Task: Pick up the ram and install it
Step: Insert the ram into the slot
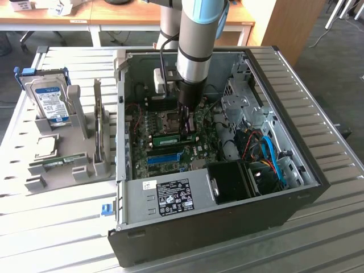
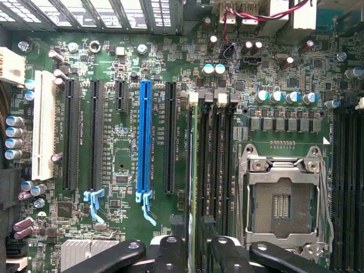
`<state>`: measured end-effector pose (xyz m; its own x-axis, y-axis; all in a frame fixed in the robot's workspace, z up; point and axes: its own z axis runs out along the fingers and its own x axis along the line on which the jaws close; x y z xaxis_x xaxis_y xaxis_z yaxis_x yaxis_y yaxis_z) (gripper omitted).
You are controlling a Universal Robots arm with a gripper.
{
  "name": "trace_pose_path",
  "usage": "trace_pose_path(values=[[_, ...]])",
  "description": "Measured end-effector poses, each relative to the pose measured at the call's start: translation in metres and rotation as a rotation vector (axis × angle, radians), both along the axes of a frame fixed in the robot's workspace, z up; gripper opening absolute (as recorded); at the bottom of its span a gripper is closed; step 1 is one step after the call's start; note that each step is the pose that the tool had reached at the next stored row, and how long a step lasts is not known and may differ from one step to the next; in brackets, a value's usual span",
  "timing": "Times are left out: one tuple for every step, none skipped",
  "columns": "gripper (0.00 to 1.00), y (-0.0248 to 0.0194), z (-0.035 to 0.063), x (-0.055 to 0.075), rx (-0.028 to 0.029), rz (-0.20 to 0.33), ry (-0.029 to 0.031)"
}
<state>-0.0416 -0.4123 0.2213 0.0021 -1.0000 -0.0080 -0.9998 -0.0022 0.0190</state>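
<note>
Hand [image 2: 197, 245] over ram [image 2: 193, 165], beside CPU socket [image 2: 282, 199].

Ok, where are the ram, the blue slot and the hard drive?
ram [image 1: 168, 138]: exterior view, middle of the green stick
blue slot [image 2: 144, 136]: wrist view, mid-length
hard drive [image 1: 49, 98]: exterior view, its label

The Universal Robots arm [image 1: 199, 28] hangs straight down from above, its silver wrist section upright. The black gripper [image 1: 186, 131] points downward at its end. Seen from the wrist, its two fingers [image 2: 170, 250] seem slightly parted, though the gap is hard to judge.
</note>
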Motion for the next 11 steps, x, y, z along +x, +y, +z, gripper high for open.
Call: trace_pose_path(values=[[0.25, 0.0, 0.0, 0.0, 0.0, 0.0, 0.0], [0.25, 0.0, 0.0, 0.0, 0.0, 0.0, 0.0], [0.25, 0.0, 0.0003, 0.0, -0.0002, 0.0, 0.0001], [0.25, 0.0, 0.0012, 0.0, -0.0002, 0.0, 0.0001], [0.25, 0.0, 0.0027, 0.0, 0.0, 0.0, 0.0], [0.25, 0.0, 0.005, 0.0, 0.0, 0.0, -0.0001], [0.25, 0.0, 0.0082, 0.0, -0.0001, 0.0, 0.0], [0.25, 0.0, 0.0117, 0.0, -0.0001, 0.0, 0.0], [0.25, 0.0, 0.0154, 0.0, 0.0, 0.0, 0.0], [0.25, 0.0, 0.0195, 0.0, 0.0001, 0.0, 0.0], [0.25, 0.0, 0.0238, 0.0, 0.0, 0.0, 0.0]])
